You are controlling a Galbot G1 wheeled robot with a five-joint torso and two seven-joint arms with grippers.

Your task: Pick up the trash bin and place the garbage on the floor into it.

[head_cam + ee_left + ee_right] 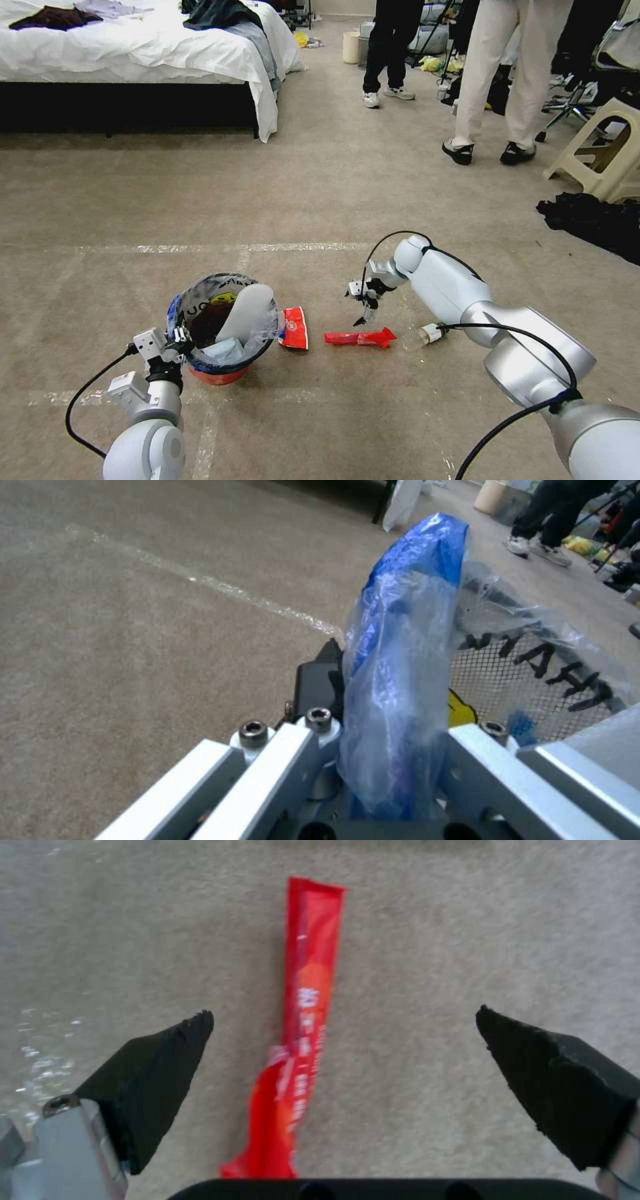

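Beige carpet floor (320, 193) is carrying pale tape lines (253, 247). A bed (133, 60) with white sheets is standing at the far left. A beige plastic stool (600, 153) is standing at the right edge.

Red bin (220, 373) upright on carpet, clear blue-edged bag (407, 645) over its rim, white foam piece (243, 310) and crumpled paper inside. Flattened red-and-white wrapper (294, 329) touches its side. Long red wrapper (300, 1040) lies flat nearby; small bottle (427, 333) beyond.

Bedroom: white-sheeted bed (133, 47), carpet (320, 193)
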